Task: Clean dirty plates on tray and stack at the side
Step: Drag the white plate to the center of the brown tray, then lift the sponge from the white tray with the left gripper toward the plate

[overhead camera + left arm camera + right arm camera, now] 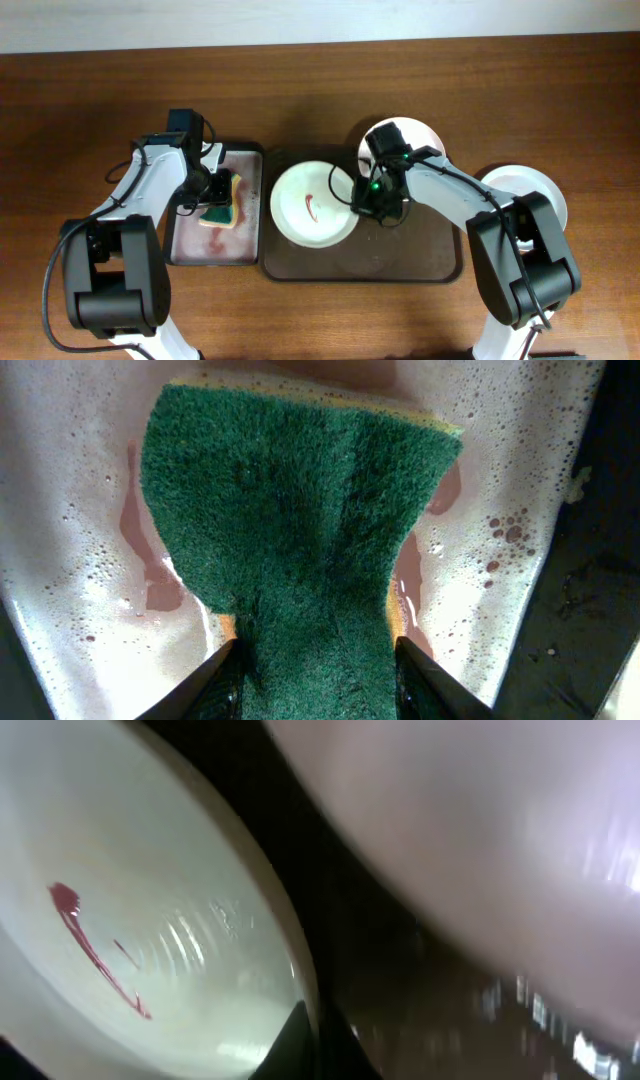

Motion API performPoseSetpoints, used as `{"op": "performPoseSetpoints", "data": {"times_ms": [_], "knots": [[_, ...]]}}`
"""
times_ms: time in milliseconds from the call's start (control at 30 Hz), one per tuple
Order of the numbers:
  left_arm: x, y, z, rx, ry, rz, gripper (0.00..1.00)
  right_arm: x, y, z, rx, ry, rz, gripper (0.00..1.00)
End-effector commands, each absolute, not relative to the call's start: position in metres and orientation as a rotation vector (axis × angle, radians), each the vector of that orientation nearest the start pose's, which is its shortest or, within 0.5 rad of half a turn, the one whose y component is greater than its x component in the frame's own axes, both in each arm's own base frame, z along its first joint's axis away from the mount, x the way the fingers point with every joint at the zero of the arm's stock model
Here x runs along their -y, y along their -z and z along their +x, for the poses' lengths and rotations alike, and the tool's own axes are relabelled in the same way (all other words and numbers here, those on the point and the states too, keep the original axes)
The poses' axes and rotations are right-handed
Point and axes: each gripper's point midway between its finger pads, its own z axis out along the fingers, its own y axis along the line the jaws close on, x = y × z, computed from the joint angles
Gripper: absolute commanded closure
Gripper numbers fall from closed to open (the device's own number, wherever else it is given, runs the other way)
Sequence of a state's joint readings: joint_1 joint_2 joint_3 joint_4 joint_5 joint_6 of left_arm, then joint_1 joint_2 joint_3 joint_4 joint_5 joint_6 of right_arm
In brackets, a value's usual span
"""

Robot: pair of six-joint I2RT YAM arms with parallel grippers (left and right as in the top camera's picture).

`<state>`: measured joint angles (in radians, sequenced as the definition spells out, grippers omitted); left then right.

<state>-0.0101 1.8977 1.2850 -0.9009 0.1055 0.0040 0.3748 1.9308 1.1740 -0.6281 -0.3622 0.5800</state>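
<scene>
At the middle of the brown wood-grain tabletop [320, 80] lies the large dark brown rectangular tray [420, 260] with rounded corners and a low rim. On its left half rests a pale greenish-white round plate [305, 215], marked near its centre by a thin red sauce squiggle [315, 203].

The right gripper [362, 195] stands at the right rim of this plate. Its jaws are pressed together on the rim, and the right wrist view shows one dark finger [300, 1040] lying over the plate's edge.

A second round white plate [425, 135] sits at the tray's far edge, largely covered by the right arm. Whether it rests on the tray or on the table cannot be told. A third round white plate [545, 185] lies on the bare tabletop just right of the tray, also partly under that arm.

Left of the tray, just beside it, is a narrower black rectangular basin [190, 245] holding foamy pinkish liquid. Over the basin, the left gripper [215, 200] pinches a green-and-yellow scouring sponge [300, 510]. In the left wrist view the sponge's green face fills the frame, its near end squeezed narrow between the two fingers, with bubbles and pink liquid around it.
</scene>
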Motion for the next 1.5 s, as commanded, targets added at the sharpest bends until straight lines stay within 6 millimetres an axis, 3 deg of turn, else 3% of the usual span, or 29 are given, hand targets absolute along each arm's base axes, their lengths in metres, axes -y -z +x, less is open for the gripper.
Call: {"op": "performPoseSetpoints", "data": {"times_ms": [0, 100, 167, 267, 400, 533, 600, 700, 867, 1000, 1300, 1467], "knots": [[0.024, -0.037, 0.358, -3.048, 0.178, 0.04, 0.54, -0.191, 0.002, 0.292, -3.22, -0.63, 0.313, 0.89], [0.024, -0.037, 0.358, -3.048, 0.178, 0.04, 0.54, -0.189, 0.002, 0.293, -3.22, -0.623, 0.324, 0.68], [0.024, -0.037, 0.358, -3.048, 0.178, 0.04, 0.54, -0.188, 0.001, 0.304, -3.175, -0.645, 0.323, 0.62], [0.024, -0.037, 0.358, -3.048, 0.178, 0.039, 0.54, -0.185, 0.001, 0.327, -3.085, -0.645, 0.317, 0.62], [0.024, -0.037, 0.358, -3.048, 0.178, 0.04, 0.54, -0.174, 0.003, 0.356, -2.965, -0.515, 0.302, 0.66], [0.024, -0.037, 0.358, -3.048, 0.178, 0.039, 0.54, -0.169, 0.002, 0.368, -2.913, -0.457, 0.299, 0.75], [0.024, -0.037, 0.358, -3.048, 0.178, 0.039, 0.54, -0.168, 0.003, 0.365, -2.929, -0.448, 0.302, 0.88], [0.024, -0.037, 0.358, -3.048, 0.178, 0.039, 0.54, -0.164, 0.006, 0.355, -2.971, -0.425, 0.314, 0.96], [0.024, -0.037, 0.358, -3.047, 0.177, 0.04, 0.5, -0.156, 0.011, 0.333, -3.067, -0.37, 0.339, 0.96], [0.025, -0.037, 0.359, -3.044, 0.178, 0.04, 0.45, -0.157, 0.011, 0.332, -3.07, -0.369, 0.336, 0.96], [0.025, -0.036, 0.361, -3.036, 0.177, 0.04, 0.47, -0.169, 0.011, 0.325, -3.08, -0.368, 0.242, 0.96], [0.026, -0.025, 0.362, -3.037, 0.191, 0.041, 0.49, -0.169, 0.011, 0.325, -3.08, -0.368, 0.242, 0.96]]}}
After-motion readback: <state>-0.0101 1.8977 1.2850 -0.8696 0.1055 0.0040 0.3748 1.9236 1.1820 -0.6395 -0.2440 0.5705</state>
